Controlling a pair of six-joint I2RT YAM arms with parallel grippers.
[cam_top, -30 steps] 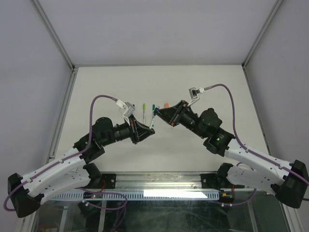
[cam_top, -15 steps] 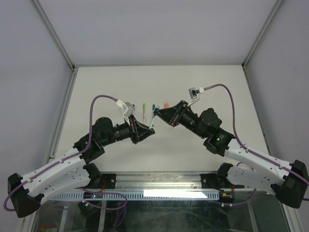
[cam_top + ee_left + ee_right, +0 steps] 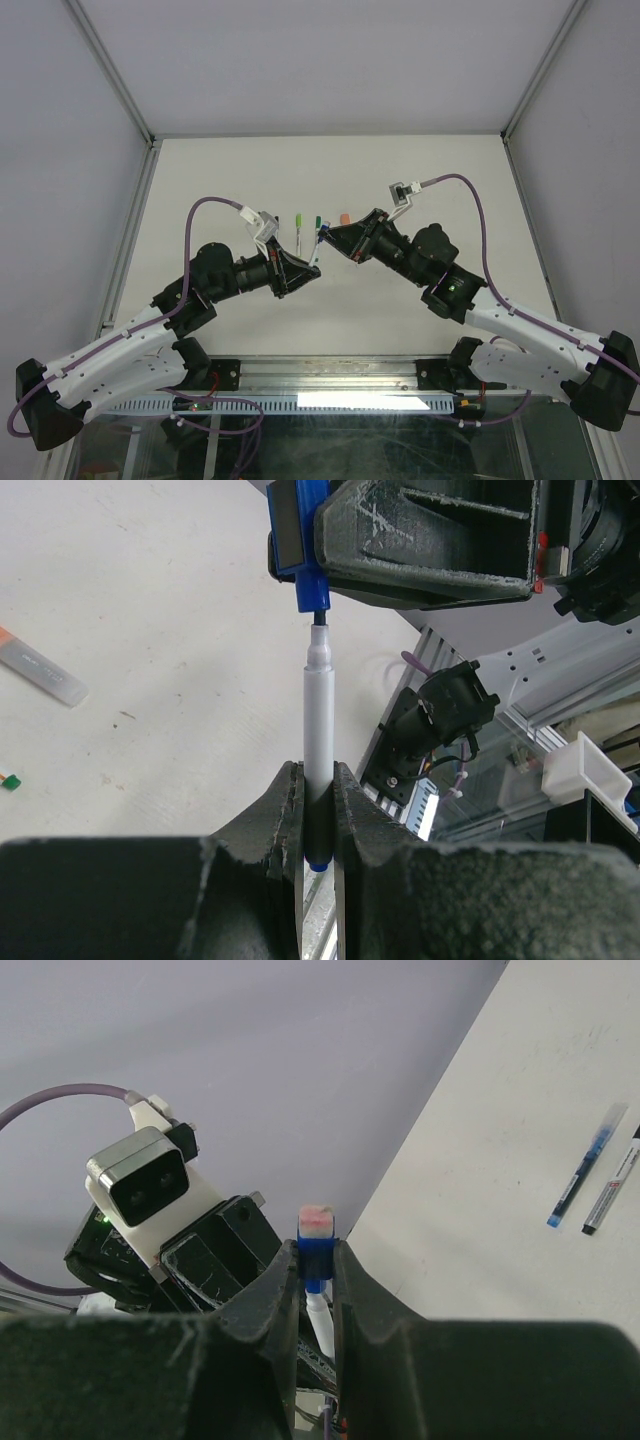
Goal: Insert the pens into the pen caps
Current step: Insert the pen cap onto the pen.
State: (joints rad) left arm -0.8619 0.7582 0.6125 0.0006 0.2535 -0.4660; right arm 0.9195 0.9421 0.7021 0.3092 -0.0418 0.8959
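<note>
left pincer [image 3: 318, 780] is clamped on a pen [image 3: 318, 705]; its tip meets the blue cap [image 3: 308, 590], clamped in right pincer [image 3: 315, 1252].

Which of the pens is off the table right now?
The grey-white marker clamped in the left gripper, its tip aimed at the blue cap in the right gripper; the other pens lie flat on the table.

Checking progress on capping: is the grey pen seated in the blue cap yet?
Not seated. In the left wrist view the pen has only its dark tip at the mouth of the blue cap; its neck and grey barrel are outside.
</note>
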